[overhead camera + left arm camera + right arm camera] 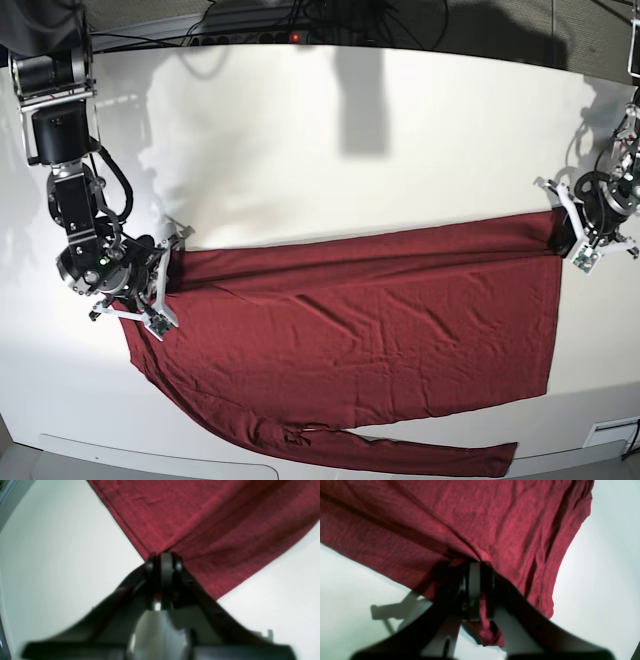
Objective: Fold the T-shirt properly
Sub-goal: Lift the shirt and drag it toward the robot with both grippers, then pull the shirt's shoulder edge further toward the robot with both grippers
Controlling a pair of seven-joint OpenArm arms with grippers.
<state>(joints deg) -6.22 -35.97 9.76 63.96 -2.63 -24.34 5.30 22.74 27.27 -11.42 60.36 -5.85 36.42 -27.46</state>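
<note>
White table (pixel 300 150) bears maroon T-shirt (pixel 380 340), spread wide, faintly wrinkled.

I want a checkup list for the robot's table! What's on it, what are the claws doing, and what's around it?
Surface: white table, bare apart from the shirt.
Job's things: dark red T-shirt spread flat with its far edge folded into a long band; one long sleeve lies along the near edge.
Clutter: nothing seen.
Grippers: left gripper sits at a corner of the shirt, jaws close together on the cloth edge; right gripper has red cloth bunched between its jaws. Whether either grip is tight cannot be told.
Cables: black cables run behind the table's far edge.
Surroundings: a small red light glows among the cables; dark backdrop beyond.
</note>
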